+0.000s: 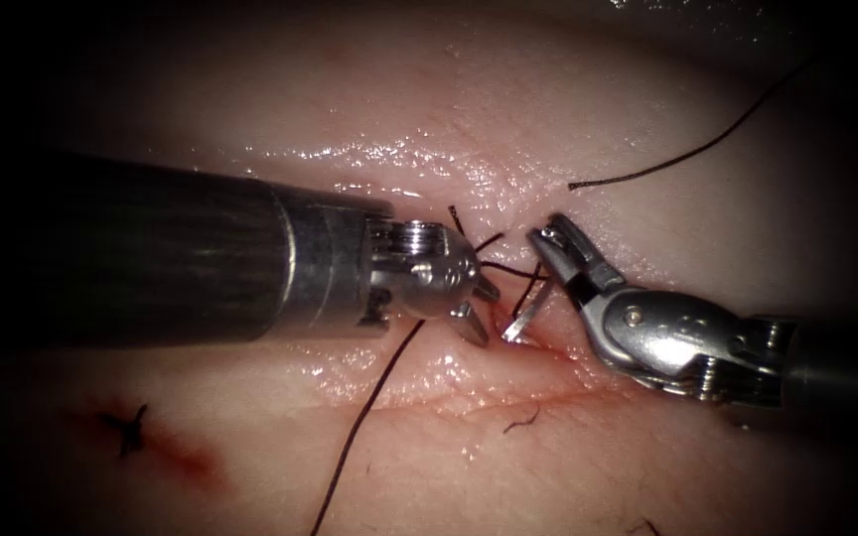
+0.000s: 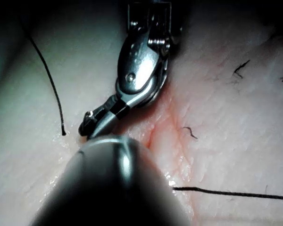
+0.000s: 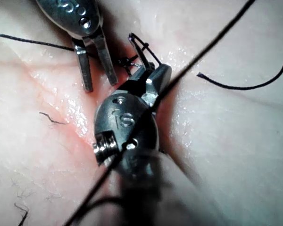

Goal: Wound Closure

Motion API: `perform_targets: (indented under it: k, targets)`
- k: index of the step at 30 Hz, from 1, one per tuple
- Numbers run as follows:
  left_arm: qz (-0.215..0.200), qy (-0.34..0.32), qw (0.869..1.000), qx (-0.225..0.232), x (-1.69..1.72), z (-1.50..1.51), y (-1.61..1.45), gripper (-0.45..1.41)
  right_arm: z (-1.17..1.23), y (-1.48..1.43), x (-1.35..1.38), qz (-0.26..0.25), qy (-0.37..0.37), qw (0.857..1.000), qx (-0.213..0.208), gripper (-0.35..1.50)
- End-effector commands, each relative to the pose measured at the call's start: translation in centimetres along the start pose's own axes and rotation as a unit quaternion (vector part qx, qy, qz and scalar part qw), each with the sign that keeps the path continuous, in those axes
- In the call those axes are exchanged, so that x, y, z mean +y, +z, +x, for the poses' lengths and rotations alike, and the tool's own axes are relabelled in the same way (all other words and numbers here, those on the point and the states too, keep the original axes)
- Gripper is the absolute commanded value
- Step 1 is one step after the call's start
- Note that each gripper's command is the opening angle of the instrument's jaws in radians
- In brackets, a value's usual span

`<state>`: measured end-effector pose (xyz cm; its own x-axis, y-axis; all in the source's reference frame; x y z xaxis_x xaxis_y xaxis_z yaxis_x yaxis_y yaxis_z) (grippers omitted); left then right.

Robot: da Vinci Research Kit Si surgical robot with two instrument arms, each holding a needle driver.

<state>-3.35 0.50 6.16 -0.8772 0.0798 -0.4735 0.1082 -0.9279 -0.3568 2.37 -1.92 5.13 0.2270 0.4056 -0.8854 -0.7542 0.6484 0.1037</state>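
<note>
Left hand (image 1: 477, 310) jaws parted, holding nothing; right hand (image 1: 558, 248) jaws close to needle, tips near-facing.

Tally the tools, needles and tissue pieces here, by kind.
Tools: 2. The left tool has its jaws open and holds nothing; what the right tool holds is unclear.
Needle: 1, between the tools' tips; unclear whether it enters the tissue.
Tissue: 1.
Total: 4.

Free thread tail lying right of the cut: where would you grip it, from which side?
Probably grip the thread tail just behind its cut tip: it lies flat and bare on the tissue there, nearest the tools. Come from the right with the right end effector, crossing the strand. The left end effector, open, holds nothing.
</note>
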Motion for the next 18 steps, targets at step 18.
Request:
perform_targets:
  k: [18]
  targets:
    - [0.037,-0.018,0.999,0.015,0.4,-0.1,0.29,0.17,0.0,0.09,-0.02,-0.002,0.011,1.0,0.002,-0.35]
